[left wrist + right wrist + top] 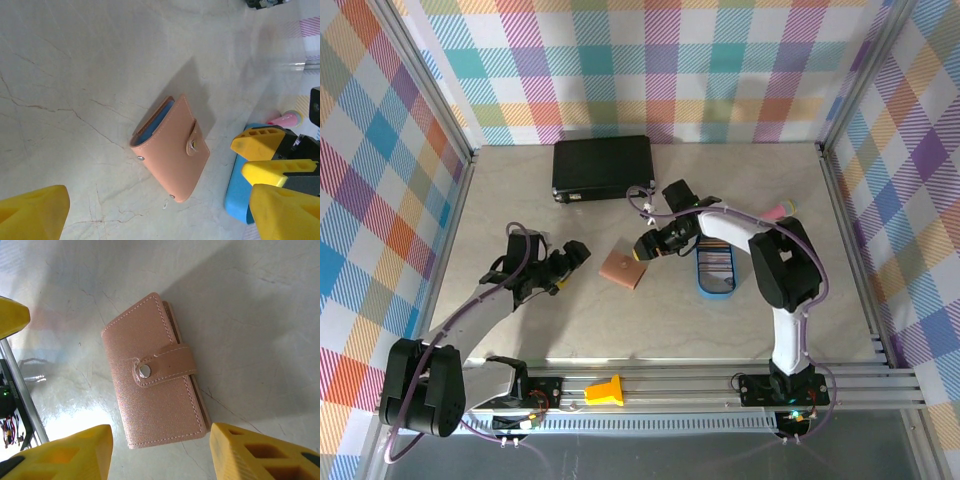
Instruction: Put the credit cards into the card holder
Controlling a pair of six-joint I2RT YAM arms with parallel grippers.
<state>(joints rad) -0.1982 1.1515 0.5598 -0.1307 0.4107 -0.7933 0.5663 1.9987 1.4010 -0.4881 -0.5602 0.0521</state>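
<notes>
While both claws stand open with nothing held, you have the right gripper (642, 246) just at the card holder's (622, 268) 2 o'clock and the left gripper (570, 258) near its 9. Holder lies flat mid-table (510, 190), snapped shut. Credit cards (717, 262) sit in the blue tray (703, 290) at 3 o'clock. Black case (603, 165) at 12, well apart. Open marble toward 6 and 10 o'clock.

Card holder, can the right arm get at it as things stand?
Probably yes: the right gripper hangs open just above the card holder, which lies snapped shut, with nothing between them.
</notes>
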